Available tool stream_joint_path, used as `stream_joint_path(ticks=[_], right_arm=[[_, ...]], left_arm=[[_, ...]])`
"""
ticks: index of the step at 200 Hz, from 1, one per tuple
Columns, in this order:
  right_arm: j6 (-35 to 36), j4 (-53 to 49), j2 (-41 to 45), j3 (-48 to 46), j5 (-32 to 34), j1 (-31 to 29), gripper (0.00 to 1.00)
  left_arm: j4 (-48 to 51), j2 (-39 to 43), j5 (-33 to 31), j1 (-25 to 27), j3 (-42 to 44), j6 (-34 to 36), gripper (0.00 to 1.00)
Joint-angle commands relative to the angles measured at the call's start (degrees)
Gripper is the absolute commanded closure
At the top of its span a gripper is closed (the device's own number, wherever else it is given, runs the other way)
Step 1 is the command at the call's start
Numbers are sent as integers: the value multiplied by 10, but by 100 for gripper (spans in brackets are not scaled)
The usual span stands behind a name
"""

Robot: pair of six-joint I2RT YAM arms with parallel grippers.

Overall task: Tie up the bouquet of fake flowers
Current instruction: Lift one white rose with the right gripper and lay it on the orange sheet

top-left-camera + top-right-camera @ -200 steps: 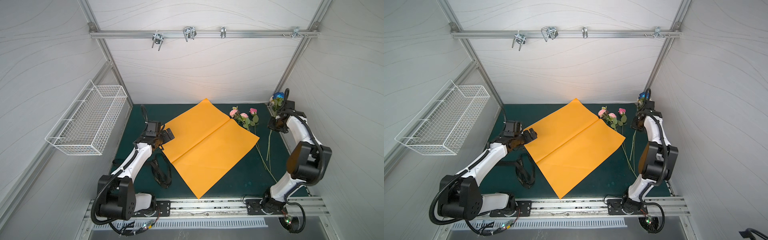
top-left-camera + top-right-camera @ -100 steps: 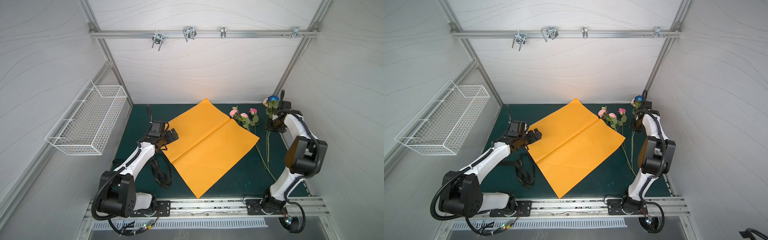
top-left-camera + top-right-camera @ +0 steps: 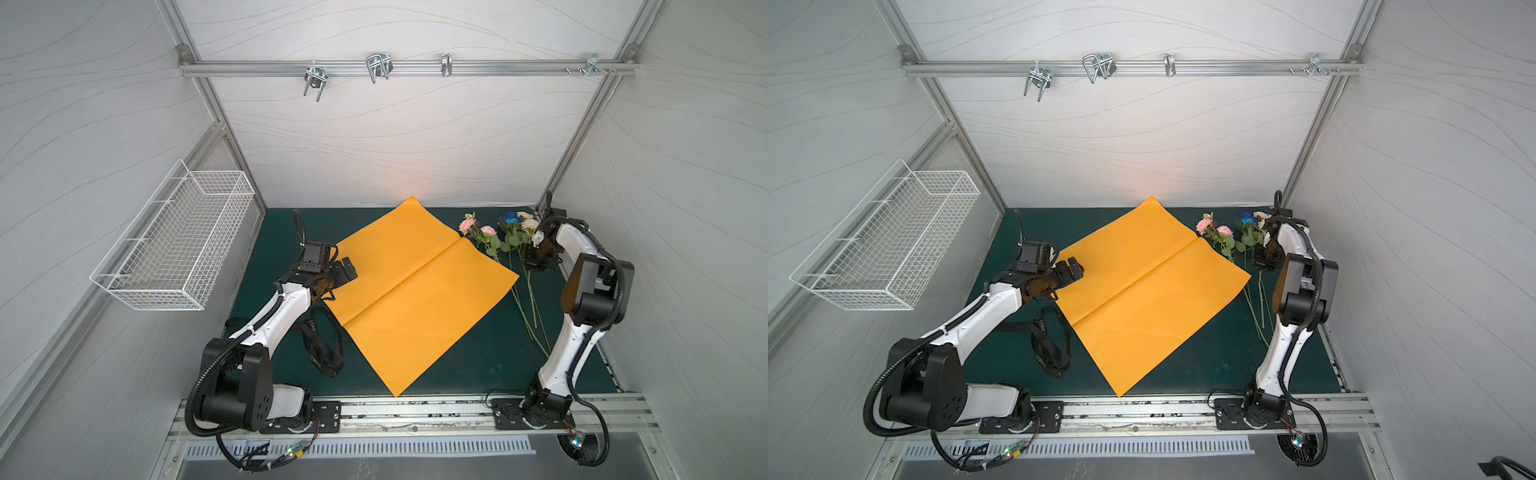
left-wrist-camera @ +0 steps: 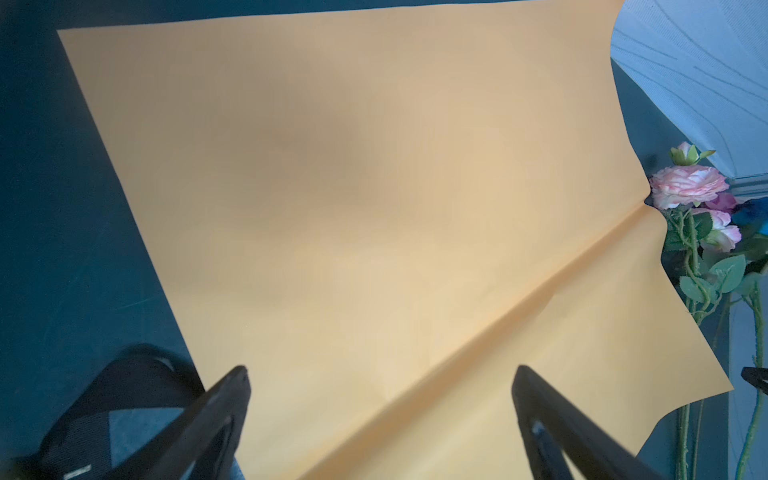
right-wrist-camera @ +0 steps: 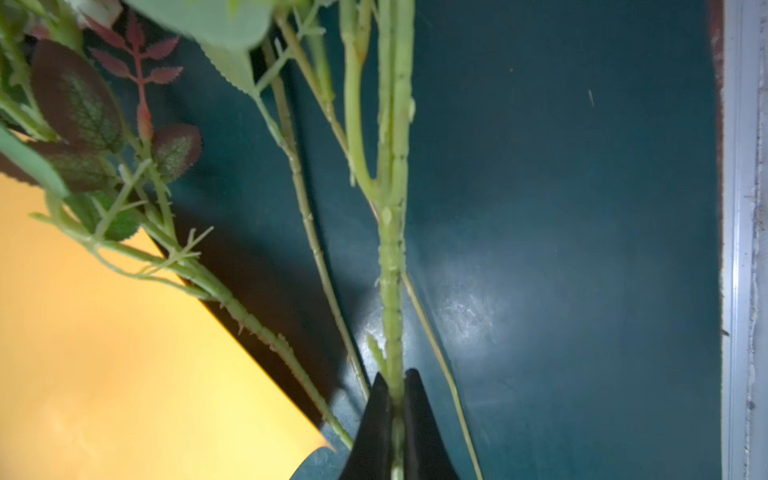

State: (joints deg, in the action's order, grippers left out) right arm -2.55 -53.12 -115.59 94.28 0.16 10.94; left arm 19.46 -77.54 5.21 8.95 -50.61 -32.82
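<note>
The right gripper [image 5: 395,388] is pinched shut on one thin stem [image 5: 391,291] of the bouquet [image 3: 488,230], at the far right of the mat [image 3: 478,353] beside the orange paper [image 3: 415,291]. The left gripper [image 4: 380,370] gapes wide and empty over the paper. The stem may swivel or slip in so narrow a pinch.

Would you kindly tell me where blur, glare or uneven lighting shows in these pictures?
Left wrist view: orange paper soft, washed out, with a dim patch. Right wrist view: glare on the green mat, bouquet leaves blurred. Both top views: sharp, bright spot on back wall.
</note>
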Motion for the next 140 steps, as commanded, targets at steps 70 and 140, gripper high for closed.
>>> stream_joint_path(ticks=[70, 140], right_arm=[[-33, -16, 218, 3, -48, -37, 100], [-302, 214, 266, -127, -145, -238, 100]], left_arm=[[-17, -6, 10, 2, -22, -7, 1], [-29, -1, 23, 2, -12, -7, 1]])
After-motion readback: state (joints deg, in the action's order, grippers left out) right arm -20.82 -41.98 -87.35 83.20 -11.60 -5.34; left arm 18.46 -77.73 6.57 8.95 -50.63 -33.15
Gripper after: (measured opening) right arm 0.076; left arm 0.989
